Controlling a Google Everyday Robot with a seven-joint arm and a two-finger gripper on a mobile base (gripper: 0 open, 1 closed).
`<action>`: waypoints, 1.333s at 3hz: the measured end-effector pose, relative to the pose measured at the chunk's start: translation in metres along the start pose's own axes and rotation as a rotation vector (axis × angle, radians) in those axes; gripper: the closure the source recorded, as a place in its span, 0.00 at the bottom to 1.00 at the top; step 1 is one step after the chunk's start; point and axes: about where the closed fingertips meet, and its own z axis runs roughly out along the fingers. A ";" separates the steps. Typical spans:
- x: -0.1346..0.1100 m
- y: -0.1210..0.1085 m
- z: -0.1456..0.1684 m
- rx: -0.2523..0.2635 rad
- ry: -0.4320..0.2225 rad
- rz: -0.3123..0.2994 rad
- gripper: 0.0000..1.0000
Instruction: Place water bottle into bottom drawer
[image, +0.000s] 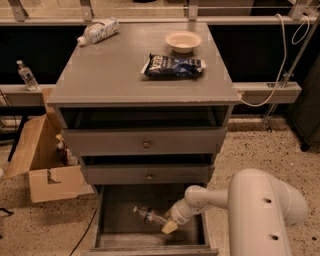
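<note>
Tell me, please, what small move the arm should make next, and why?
Probably leave the water bottle where it is and lift the gripper straight up out of the bottom drawer. The bottle appears to lie on its side on the drawer floor, with the gripper at its base end inside the open drawer, so the placing looks done.

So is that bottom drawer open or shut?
Open: the bottom drawer shows its grey inside, water bottle in it, claw at the bottle.
</note>
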 end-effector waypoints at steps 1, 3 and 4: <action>0.006 -0.010 0.011 -0.005 -0.006 0.018 0.11; 0.037 -0.030 -0.012 0.038 -0.037 0.075 0.00; 0.077 -0.013 -0.084 0.075 -0.094 0.101 0.00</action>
